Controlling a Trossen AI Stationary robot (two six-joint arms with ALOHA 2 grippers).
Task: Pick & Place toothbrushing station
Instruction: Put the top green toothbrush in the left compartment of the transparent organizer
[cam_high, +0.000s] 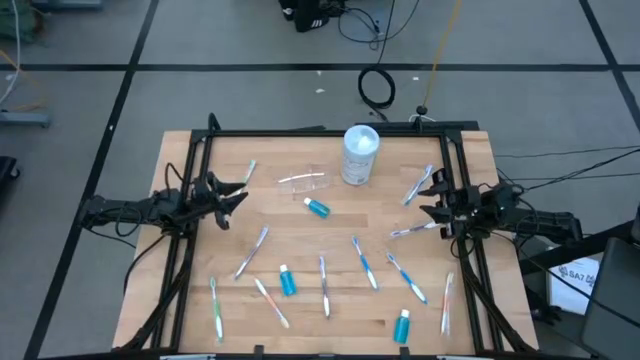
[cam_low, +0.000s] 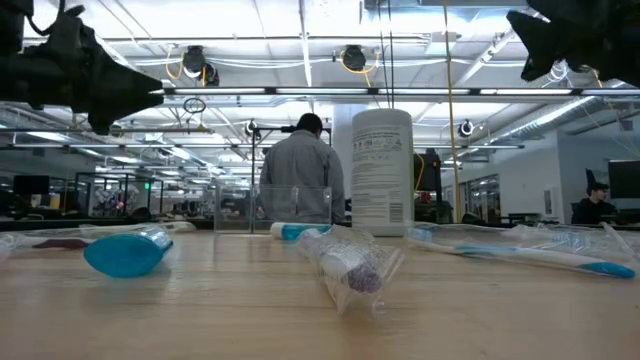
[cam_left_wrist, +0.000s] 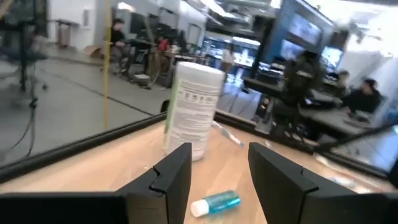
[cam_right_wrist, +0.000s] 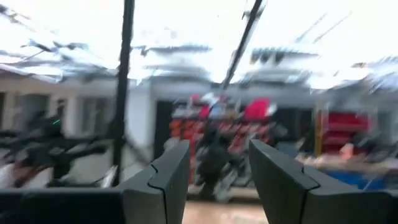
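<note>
The left hand (cam_high: 238, 194) hovers at the counter's (cam_high: 300, 235) nine o'clock edge, fingers part open, holding nothing. A clear tumbler (cam_high: 304, 182) lies toward twelve, beside a white container (cam_high: 360, 155). Toothbrushes (cam_high: 363, 263) and tubes (cam_high: 288, 281) scatter toward six. The right hand (cam_high: 430, 212) moves at three, fingers part open, empty.

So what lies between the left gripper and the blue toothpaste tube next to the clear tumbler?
High view: only bare wooden table separates the left gripper from the small blue white-capped toothpaste tube; the clear tumbler lies just behind that line.
</note>
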